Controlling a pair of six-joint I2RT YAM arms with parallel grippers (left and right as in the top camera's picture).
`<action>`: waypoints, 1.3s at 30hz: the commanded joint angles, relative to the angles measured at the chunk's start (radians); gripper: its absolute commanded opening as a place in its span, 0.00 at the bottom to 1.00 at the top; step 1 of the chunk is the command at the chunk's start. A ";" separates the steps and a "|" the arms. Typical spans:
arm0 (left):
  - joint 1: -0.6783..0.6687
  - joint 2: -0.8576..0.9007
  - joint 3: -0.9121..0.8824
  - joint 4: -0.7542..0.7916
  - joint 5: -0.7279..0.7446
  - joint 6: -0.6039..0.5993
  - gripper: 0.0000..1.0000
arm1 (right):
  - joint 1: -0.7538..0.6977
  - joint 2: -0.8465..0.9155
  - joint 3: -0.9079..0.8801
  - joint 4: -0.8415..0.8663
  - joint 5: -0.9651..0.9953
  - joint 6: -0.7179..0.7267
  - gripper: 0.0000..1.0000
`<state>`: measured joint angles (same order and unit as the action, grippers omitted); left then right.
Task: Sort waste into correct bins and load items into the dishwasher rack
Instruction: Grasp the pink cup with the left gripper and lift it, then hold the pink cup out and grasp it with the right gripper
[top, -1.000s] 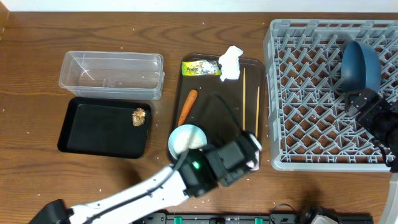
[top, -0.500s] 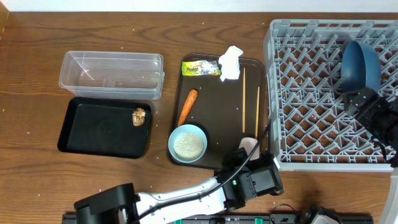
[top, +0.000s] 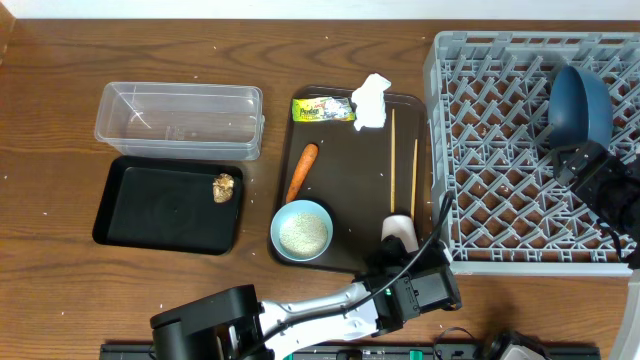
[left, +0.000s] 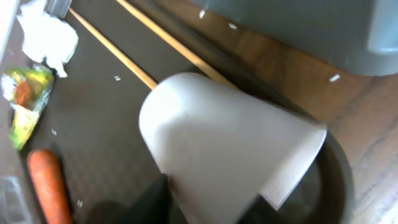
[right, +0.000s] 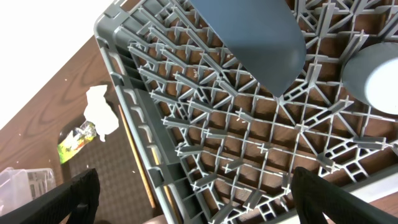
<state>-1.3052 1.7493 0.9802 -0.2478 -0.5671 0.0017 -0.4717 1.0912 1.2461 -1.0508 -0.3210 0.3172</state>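
Observation:
My left gripper (top: 400, 258) (left: 205, 208) is closing on the pinkish-white cup (top: 399, 232) (left: 230, 137), which is tilted over the brown serving tray's (top: 350, 205) near right corner. My right gripper (top: 572, 165) (right: 202, 202) is open and empty above the grey rack (top: 500, 150) (right: 249, 143). The dark blue plate (top: 580, 105) (right: 255, 37) stands in the rack. On the tray are the rice-filled bowl (top: 302, 230), carrot (top: 302, 170), wrapper (top: 322, 109), tissue (top: 371, 100) and two chopsticks (top: 392, 160). The brown lump (top: 223, 187) lies in the black tray (top: 150, 205).
The clear tub (top: 180, 120) stands behind the black tray, with nothing in it. A round blue-grey thing (right: 373, 78) sits in the rack beside the plate. White grains are scattered over the wooden table (top: 60, 120).
My left arm has come down over the tray's near right corner, uncovering the bowl. The pinkish-white cup is still partly hidden. The right arm has not moved.

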 joint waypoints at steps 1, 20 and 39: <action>0.000 0.002 -0.009 0.019 -0.072 0.002 0.22 | 0.008 0.001 0.008 0.000 -0.002 -0.019 0.91; 0.092 -0.361 -0.002 -0.120 -0.043 -0.155 0.06 | 0.008 0.001 0.008 0.000 -0.010 -0.025 0.92; 0.860 -0.799 -0.002 -0.124 1.292 -0.357 0.06 | 0.250 0.001 0.008 0.023 -0.809 -0.483 0.86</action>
<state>-0.5243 0.9260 0.9745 -0.3969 0.3378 -0.3012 -0.3027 1.0916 1.2461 -1.0271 -0.9203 -0.0223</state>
